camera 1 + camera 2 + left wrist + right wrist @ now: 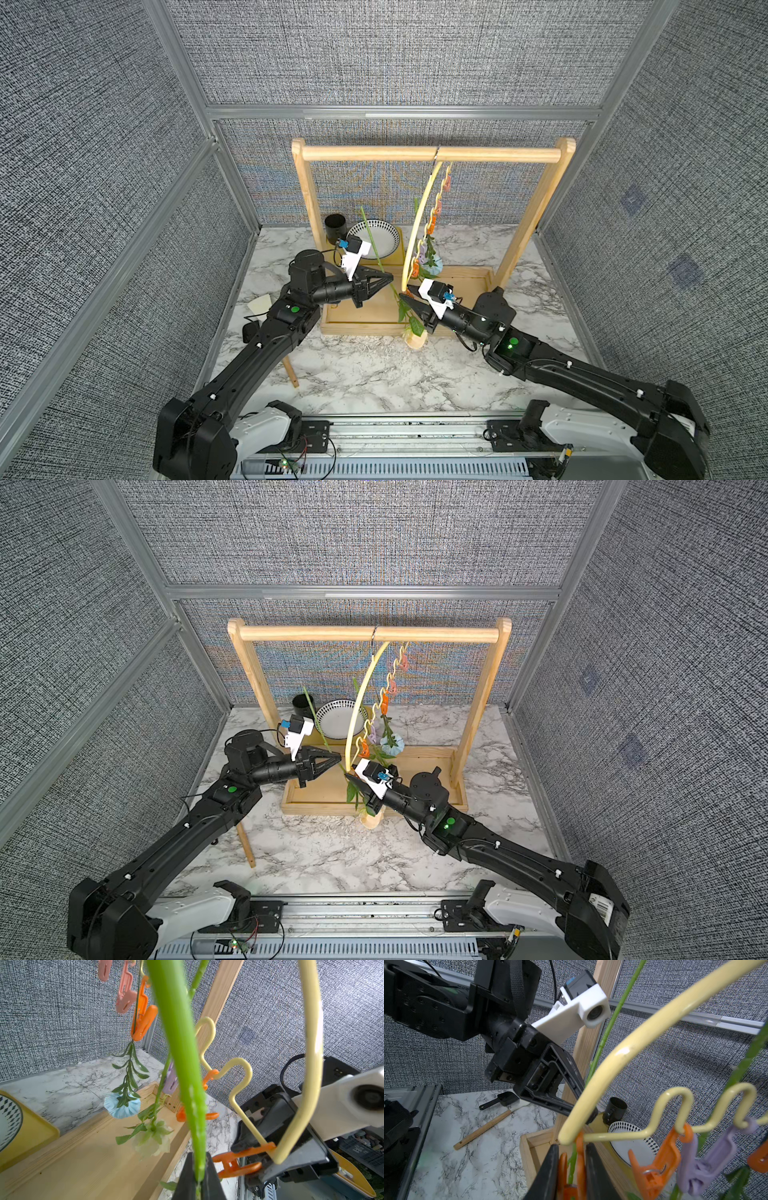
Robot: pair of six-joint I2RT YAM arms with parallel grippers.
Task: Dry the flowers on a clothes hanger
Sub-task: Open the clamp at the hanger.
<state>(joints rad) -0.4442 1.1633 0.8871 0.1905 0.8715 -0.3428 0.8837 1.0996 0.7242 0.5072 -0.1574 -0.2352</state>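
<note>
Marble tabletop (374, 374) below, the left gripper (198, 1159) clenches a long green stem (178, 1043) just beside the low end of the clothes hanger (633, 1047), where the right gripper (572, 1146) squeezes the end orange clip (580, 1147). That hanger hangs from the wooden rack (374, 153). Light, bendy, slick: the stem likely wants gripping near the clip, clear of leaves.

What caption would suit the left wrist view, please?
Left gripper holds green stem; right gripper grips orange clip on hanger.

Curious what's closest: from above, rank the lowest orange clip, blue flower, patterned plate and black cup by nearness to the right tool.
1. Lowest orange plastic clip: in the right tool.
2. Light blue bloom, just behind.
3. Patterned white plate, back left.
4. Black cylindrical cup, farthest left.
</note>
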